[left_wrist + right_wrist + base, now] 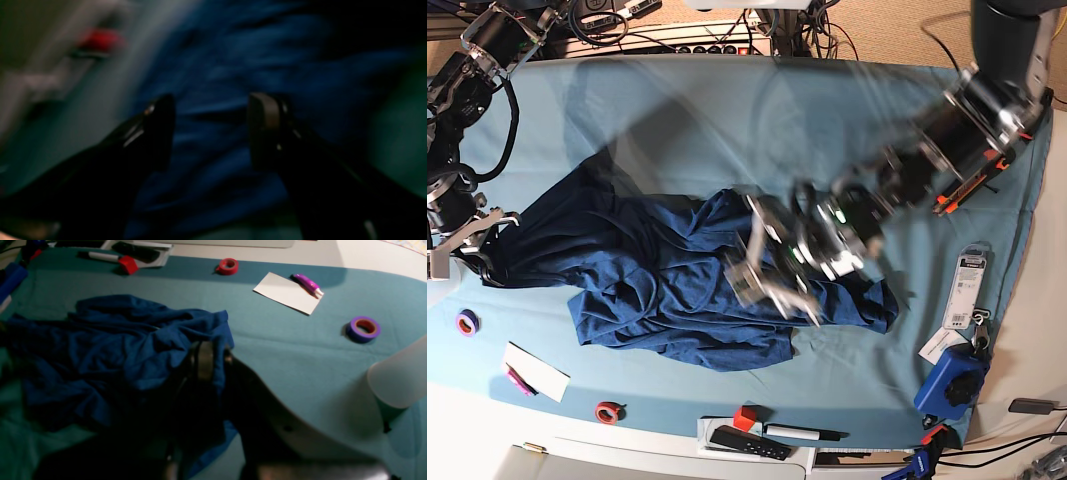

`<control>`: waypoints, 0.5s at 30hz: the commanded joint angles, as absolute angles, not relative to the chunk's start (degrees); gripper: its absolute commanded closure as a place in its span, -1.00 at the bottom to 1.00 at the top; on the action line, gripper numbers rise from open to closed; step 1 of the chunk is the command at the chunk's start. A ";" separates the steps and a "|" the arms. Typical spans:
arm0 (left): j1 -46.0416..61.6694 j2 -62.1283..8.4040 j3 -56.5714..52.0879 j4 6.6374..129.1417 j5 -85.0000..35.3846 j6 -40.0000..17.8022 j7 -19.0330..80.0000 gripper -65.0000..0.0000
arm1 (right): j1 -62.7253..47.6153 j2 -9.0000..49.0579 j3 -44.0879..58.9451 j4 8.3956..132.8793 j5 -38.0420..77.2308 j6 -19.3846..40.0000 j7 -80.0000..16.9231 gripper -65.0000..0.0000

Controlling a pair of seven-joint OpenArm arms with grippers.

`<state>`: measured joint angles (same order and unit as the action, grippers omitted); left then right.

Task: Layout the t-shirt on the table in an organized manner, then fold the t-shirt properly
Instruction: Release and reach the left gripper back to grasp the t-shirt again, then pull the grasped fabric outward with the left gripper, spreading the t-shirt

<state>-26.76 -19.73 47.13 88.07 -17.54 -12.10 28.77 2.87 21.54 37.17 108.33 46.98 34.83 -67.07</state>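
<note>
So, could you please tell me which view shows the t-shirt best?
The base view: the whole crumpled t-shirt shows on the table, partly behind the left arm. The right wrist view shows most of it; the left wrist view only blurred folds.

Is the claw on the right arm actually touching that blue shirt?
Touching. In the right wrist view, the right gripper is closed with the t-shirt fabric bunched around its tips.

Left wrist view is blurred throughout; the t-shirt (233,100) shows only as smeared folds. In base view the left gripper (772,265) is motion-blurred, hiding cloth beneath.
</note>
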 commanded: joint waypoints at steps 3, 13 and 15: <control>-26.15 -18.35 46.63 88.88 -22.50 -16.62 30.28 -0.02 | 3.79 22.52 37.52 109.12 47.86 35.16 -65.32 1.00; -24.75 -12.36 46.63 85.23 -14.50 -11.57 28.38 -0.02 | 3.77 22.37 37.52 109.12 47.88 35.16 -65.39 1.00; -24.75 -10.92 46.63 82.13 -13.98 -11.70 28.01 -0.02 | 3.79 22.37 37.50 109.12 47.88 35.16 -65.39 1.00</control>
